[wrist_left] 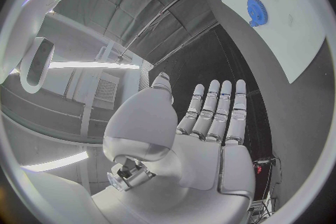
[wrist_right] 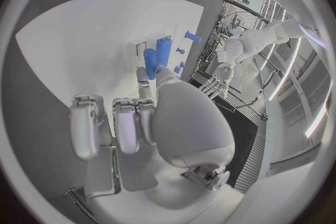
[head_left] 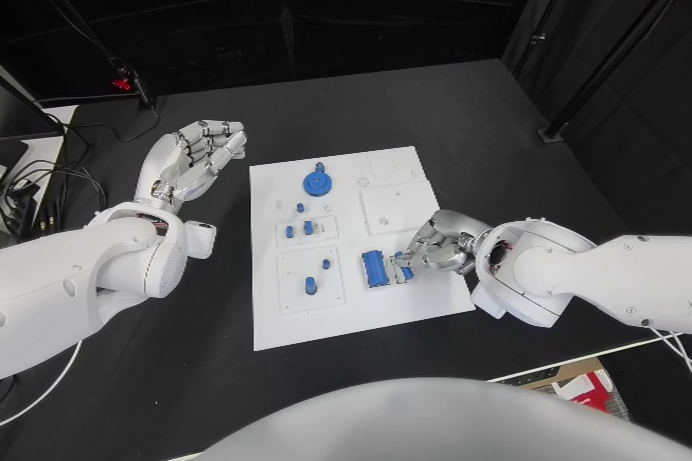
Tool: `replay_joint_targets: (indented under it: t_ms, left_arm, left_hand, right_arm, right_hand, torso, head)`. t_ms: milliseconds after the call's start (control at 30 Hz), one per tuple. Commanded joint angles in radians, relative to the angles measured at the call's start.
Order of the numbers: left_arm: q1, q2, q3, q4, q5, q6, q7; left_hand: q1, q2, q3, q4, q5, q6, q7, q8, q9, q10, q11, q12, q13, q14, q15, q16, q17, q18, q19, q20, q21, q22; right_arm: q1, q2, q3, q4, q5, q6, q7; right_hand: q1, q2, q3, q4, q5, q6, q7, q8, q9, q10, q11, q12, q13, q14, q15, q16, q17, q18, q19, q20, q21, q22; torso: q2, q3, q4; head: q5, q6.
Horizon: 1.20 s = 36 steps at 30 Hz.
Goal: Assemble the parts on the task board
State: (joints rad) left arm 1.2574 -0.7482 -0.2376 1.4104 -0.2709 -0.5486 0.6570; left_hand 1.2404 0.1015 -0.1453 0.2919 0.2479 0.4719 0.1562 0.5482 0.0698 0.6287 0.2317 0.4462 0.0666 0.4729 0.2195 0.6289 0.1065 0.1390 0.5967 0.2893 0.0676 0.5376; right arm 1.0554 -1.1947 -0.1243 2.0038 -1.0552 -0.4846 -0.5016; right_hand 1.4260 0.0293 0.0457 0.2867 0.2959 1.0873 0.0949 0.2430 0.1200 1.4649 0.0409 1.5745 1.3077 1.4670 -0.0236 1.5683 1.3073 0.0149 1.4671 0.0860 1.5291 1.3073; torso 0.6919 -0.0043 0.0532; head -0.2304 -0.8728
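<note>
The white task board (head_left: 353,311) lies in the middle of the black table. On it are a blue gear (head_left: 317,183), small blue pieces (head_left: 299,227) in recessed plates, and two blue cylinders (head_left: 375,268) lying side by side. My right hand (head_left: 437,245) reaches in at the board's right edge. Its thumb and one finger pinch the near end of a blue cylinder (wrist_right: 150,63), and its other fingers (wrist_right: 115,129) are curled in. My left hand (head_left: 198,157) hovers flat over the table left of the board, fingers (wrist_left: 218,109) slightly bent and side by side, holding nothing. The gear (wrist_left: 256,9) appears again in the left wrist view.
Cables and dark equipment (head_left: 29,181) sit at the table's far left, with a red clamp (head_left: 124,82) behind them. A stand's foot (head_left: 554,134) rests at the back right. A cardboard box (head_left: 584,386) lies past the table's front right edge.
</note>
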Motion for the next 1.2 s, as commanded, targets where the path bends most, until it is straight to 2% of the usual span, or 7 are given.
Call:
replay_joint_targets:
  t_ms: [33, 267, 467, 667, 767, 967, 1200]
  left_arm:
    - [0.001, -0.001, 0.001, 0.002, 0.001, 0.008, 0.006]
    - [0.001, 0.0, 0.001, 0.001, 0.001, 0.009, 0.007]
    - [0.001, 0.0, 0.001, 0.002, 0.001, 0.009, 0.008]
    - [0.001, 0.001, 0.001, 0.001, 0.001, 0.008, 0.008]
    - [0.001, 0.001, 0.001, 0.001, 0.001, 0.008, 0.008]
    - [0.001, 0.001, 0.001, 0.001, 0.001, 0.009, 0.007]
    - [0.001, 0.001, 0.001, 0.0, 0.001, 0.009, 0.007]
  left_hand:
    - [0.002, 0.009, -0.006, -0.001, 0.004, -0.008, 0.12, 0.004, -0.002, -0.007, 0.003, 0.007, -0.001, -0.007, -0.003, 0.006, -0.002, -0.003, 0.007, -0.001, 0.003, -0.001]
    - [0.002, 0.009, -0.006, -0.001, 0.004, -0.008, 0.12, 0.004, -0.002, -0.007, 0.003, 0.007, -0.001, -0.007, -0.003, 0.006, -0.002, -0.003, 0.007, -0.001, 0.003, -0.002]
    - [0.002, 0.009, -0.006, -0.001, 0.004, -0.008, 0.12, 0.004, -0.002, -0.007, 0.003, 0.007, -0.001, -0.007, -0.003, 0.006, -0.002, -0.003, 0.007, -0.001, 0.003, -0.002]
    - [0.002, 0.009, -0.006, -0.001, 0.004, -0.008, 0.12, 0.004, -0.002, -0.007, 0.003, 0.007, -0.001, -0.007, -0.003, 0.006, -0.002, -0.003, 0.007, -0.001, 0.003, -0.002]
    - [0.002, 0.01, -0.007, -0.001, 0.004, -0.009, 0.12, 0.004, -0.002, -0.008, 0.003, 0.008, -0.001, -0.007, -0.003, 0.007, -0.003, -0.003, 0.007, -0.001, 0.003, -0.002]
    - [0.002, 0.01, -0.007, -0.001, 0.004, -0.009, 0.12, 0.004, -0.002, -0.008, 0.003, 0.008, -0.001, -0.007, -0.003, 0.007, -0.003, -0.003, 0.007, -0.001, 0.003, -0.002]
    - [0.002, 0.01, -0.007, -0.001, 0.004, -0.009, 0.12, 0.004, -0.002, -0.008, 0.003, 0.008, -0.001, -0.007, -0.003, 0.007, -0.003, -0.003, 0.007, -0.001, 0.003, -0.002]
  right_arm:
    - [0.001, 0.004, 0.0, 0.0, -0.073, 0.029, -0.041]
    - [0.001, 0.017, 0.0, -0.004, -0.116, 0.068, -0.068]
    - [0.001, 0.024, 0.0, -0.009, -0.122, 0.077, -0.074]
    - [0.001, 0.031, 0.0, -0.012, -0.13, 0.094, -0.084]
    - [0.001, 0.035, 0.0, -0.015, -0.131, 0.103, -0.089]
    - [0.001, 0.039, 0.0, -0.019, -0.133, 0.105, -0.092]
    - [0.001, 0.044, 0.0, -0.022, -0.133, 0.105, -0.087]
  right_hand:
    - [-0.005, -0.001, -0.003, -0.004, 0.004, 0.009, 0.002, -0.003, 0.002, 0.106, -0.008, -0.004, 0.263, 0.104, -0.006, 0.002, 0.263, -0.002, 0.078, -0.004, -0.003, 0.246]
    - [-0.006, 0.002, -0.005, -0.002, 0.004, 0.012, 0.002, -0.004, 0.002, 0.106, -0.009, -0.004, 0.263, 0.104, -0.007, 0.002, 0.263, -0.002, 0.078, -0.005, -0.004, 0.246]
    - [-0.009, 0.003, -0.006, -0.001, 0.003, 0.013, 0.002, -0.005, 0.002, 0.106, -0.009, -0.004, 0.263, 0.104, -0.007, 0.002, 0.263, -0.002, 0.078, -0.005, -0.004, 0.246]
    - [-0.016, 0.007, -0.011, 0.002, -0.003, 0.016, 0.002, -0.009, 0.002, 0.106, -0.009, -0.004, 0.263, 0.104, -0.008, 0.002, 0.263, -0.002, 0.077, -0.006, -0.005, 0.245]
    - [-0.022, 0.01, -0.015, 0.003, -0.009, 0.019, 0.001, -0.011, 0.002, 0.106, -0.01, -0.004, 0.263, 0.104, -0.008, 0.002, 0.263, -0.002, 0.078, -0.007, -0.004, 0.246]
    - [-0.063, 0.028, -0.038, 0.005, -0.019, 0.026, 0.001, -0.023, 0.002, 0.106, -0.01, -0.004, 0.263, 0.104, -0.009, 0.002, 0.263, -0.002, 0.077, -0.007, -0.006, 0.245]
    - [-0.072, 0.027, -0.052, 0.002, -0.033, 0.022, 0.003, -0.034, 0.001, 0.106, -0.009, -0.004, 0.263, 0.104, -0.01, 0.002, 0.263, -0.001, 0.075, -0.009, -0.008, 0.244]
  torso:
    - [0.0, 0.0, -0.0004]
    - [-0.001, -0.0005, -0.0007]
    - [0.0, 0.0003, 0.0013]
    - [0.0, -0.0003, -0.0012]
    - [0.0, -0.0003, 0.0]
    - [0.0, 0.0002, -0.0008]
    - [0.0, 0.0001, 0.0]
  head:
    - [0.002, 0.0]
    - [0.001, 0.0]
    - [-0.002, 0.0]
    - [0.002, 0.0]
    - [0.001, 0.0]
    - [0.005, 0.0]
    - [0.008, 0.0]
